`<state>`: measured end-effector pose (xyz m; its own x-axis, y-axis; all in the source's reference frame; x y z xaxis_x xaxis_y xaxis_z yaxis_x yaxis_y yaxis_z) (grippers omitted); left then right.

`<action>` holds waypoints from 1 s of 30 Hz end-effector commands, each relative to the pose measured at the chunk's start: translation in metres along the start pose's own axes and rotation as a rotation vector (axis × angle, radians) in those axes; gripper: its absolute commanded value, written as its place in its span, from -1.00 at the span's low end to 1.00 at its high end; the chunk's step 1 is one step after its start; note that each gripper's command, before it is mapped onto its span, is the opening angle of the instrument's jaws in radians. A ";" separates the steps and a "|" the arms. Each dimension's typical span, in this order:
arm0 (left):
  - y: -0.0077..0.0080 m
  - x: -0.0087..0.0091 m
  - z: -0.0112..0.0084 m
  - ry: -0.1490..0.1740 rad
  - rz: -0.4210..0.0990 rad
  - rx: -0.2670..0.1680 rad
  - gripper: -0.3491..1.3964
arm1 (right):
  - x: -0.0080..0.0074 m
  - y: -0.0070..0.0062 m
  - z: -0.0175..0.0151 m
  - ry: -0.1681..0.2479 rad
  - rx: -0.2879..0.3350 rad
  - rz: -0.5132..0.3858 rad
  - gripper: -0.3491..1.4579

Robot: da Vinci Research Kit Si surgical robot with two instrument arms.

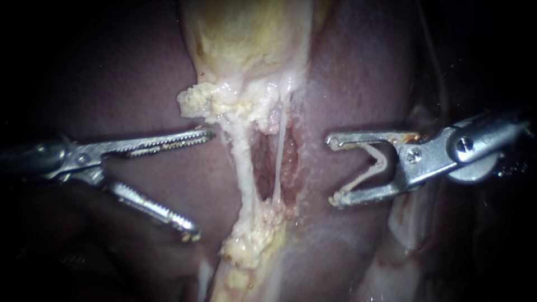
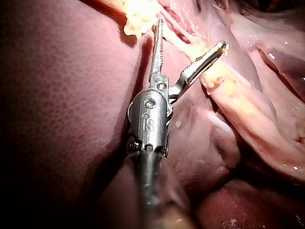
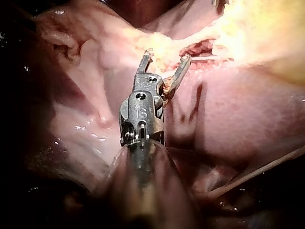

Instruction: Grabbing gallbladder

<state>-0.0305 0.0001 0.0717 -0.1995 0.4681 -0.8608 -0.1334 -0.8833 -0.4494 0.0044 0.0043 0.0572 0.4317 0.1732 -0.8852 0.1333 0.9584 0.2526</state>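
The pale yellowish gallbladder (image 1: 246, 39) hangs at the top centre, and the dark red liver (image 1: 140, 84) lies on both sides of it. Below it run a thick pale tube (image 1: 241, 162) and a thin strand (image 1: 278, 162). My left instrument (image 1: 202, 184) is left of the tubes; its serrated jaws are open and hold nothing, and the upper jaw's tip is close to the thick tube. My right instrument (image 1: 331, 169) stands right of the tubes, jaws wide apart with a pale V-shaped clip (image 1: 384, 163) seated between them. The wrist views show the left instrument (image 2: 190, 33) and the right instrument (image 3: 167, 55) near the yellow tissue (image 3: 257, 28).
Crumbly yellow fat (image 1: 197, 100) clings where the gallbladder meets the tubes, and more (image 1: 251, 240) lies lower down. Between the tubes is a raw red hollow (image 1: 263, 162). A pale fold of tissue (image 1: 408, 223) lies below the right instrument.
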 end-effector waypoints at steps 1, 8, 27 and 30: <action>-0.0002 0.0005 -0.0004 -0.002 -0.004 0.008 0.58 | 0.0000 0.0000 0.0000 0.000 0.000 0.000 -0.06; -0.0032 0.0054 -0.0042 0.000 -0.042 0.130 0.56 | 0.0000 0.0000 0.0000 0.000 0.000 0.000 -0.06; -0.0057 -0.0005 0.0007 -0.010 -0.236 0.279 -0.33 | 0.0000 -0.0001 0.0000 0.000 0.001 0.000 -0.06; -0.0055 -0.0002 -0.0001 -0.020 -0.274 0.272 -0.75 | 0.0000 -0.0001 0.0000 0.000 0.001 0.000 -0.06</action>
<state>-0.0296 0.0048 0.0743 -0.1427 0.6938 -0.7059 -0.4361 -0.6843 -0.5844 0.0044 0.0042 0.0571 0.4314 0.1730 -0.8854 0.1340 0.9583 0.2525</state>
